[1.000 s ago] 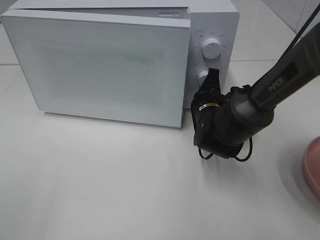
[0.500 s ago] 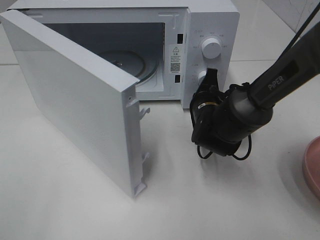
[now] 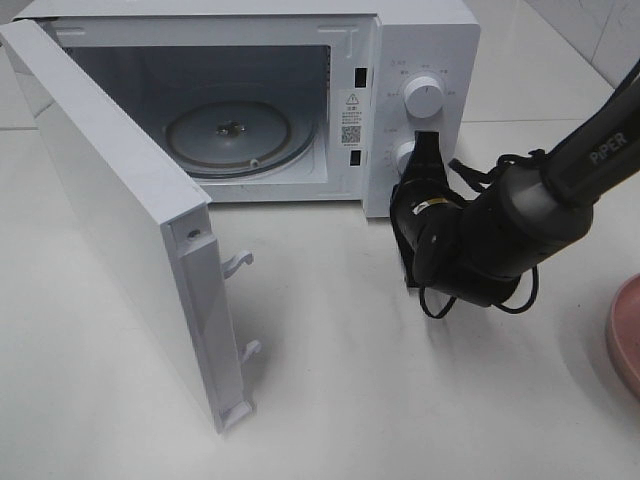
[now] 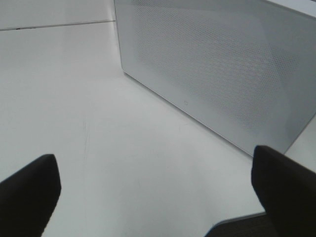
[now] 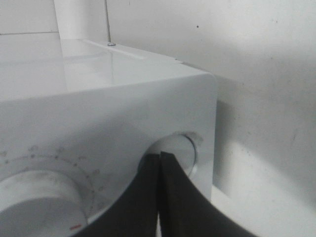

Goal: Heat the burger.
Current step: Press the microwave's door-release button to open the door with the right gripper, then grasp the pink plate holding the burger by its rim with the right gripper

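The burger is out of view. The white microwave (image 3: 425, 40) stands with its door (image 3: 110, 220) swung wide to the left, showing the bare glass turntable (image 3: 230, 135). My right gripper (image 3: 425, 150) is shut, its tips against the lower round button (image 3: 403, 156) of the control panel. The right wrist view shows the shut gripper (image 5: 159, 163) touching that button (image 5: 181, 148), with the dial (image 5: 34, 192) beside it. My left gripper (image 4: 158, 192) is open with nothing between its fingers (image 4: 29, 192), low over the table and facing the door's outer face (image 4: 222, 64).
The edge of a pink plate (image 3: 625, 335) shows at the table's right edge. The open door juts out toward the table's front left, latch hooks (image 3: 240, 262) on its free edge. An upper dial (image 3: 424, 97) sits above the button. The right arm's cable (image 3: 480, 300) loops beneath its wrist.
The microwave door has swung from nearly closed to wide open on the left. My right gripper has shifted slightly right and stays at the lower button. The left gripper's opening is unchanged.
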You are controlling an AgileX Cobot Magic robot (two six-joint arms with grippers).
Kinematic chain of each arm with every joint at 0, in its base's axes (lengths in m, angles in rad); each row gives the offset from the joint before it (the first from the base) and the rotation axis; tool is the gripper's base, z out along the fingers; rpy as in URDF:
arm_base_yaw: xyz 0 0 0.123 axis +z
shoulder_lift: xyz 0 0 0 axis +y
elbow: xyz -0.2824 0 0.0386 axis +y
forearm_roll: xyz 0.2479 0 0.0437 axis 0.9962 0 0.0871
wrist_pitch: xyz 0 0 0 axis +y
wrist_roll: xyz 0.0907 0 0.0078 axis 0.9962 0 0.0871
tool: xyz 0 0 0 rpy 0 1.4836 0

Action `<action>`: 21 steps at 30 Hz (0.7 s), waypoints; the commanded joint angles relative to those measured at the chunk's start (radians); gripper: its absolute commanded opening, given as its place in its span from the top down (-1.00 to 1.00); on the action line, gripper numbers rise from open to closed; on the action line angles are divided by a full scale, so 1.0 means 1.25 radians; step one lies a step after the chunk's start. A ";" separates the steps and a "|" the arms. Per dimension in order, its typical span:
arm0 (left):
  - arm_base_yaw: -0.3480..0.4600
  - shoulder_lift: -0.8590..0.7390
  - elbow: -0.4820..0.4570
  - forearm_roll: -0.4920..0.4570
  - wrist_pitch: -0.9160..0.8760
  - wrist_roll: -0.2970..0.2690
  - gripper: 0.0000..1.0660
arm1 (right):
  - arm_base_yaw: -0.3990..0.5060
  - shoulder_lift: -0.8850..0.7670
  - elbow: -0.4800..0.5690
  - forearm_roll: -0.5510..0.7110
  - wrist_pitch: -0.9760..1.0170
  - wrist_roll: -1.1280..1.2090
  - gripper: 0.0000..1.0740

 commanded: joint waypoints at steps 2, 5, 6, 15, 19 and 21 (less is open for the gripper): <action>-0.004 -0.014 0.002 -0.004 -0.012 -0.002 -0.83 | -0.001 -0.042 0.025 -0.040 0.030 -0.047 1.00; -0.004 -0.014 0.002 -0.004 -0.012 -0.002 -0.83 | -0.001 -0.054 0.042 -0.043 0.057 -0.050 1.00; -0.004 -0.014 0.002 -0.004 -0.012 -0.002 -0.83 | -0.001 -0.059 0.049 -0.044 0.063 -0.051 1.00; -0.004 -0.014 0.002 -0.004 -0.012 -0.002 -0.83 | -0.001 -0.131 0.115 -0.050 0.150 -0.153 1.00; -0.004 -0.014 0.002 -0.004 -0.012 -0.002 -0.83 | -0.013 -0.206 0.161 -0.068 0.226 -0.294 0.98; -0.004 -0.014 0.002 -0.004 -0.012 -0.002 -0.83 | -0.023 -0.240 0.174 -0.101 0.295 -0.348 0.95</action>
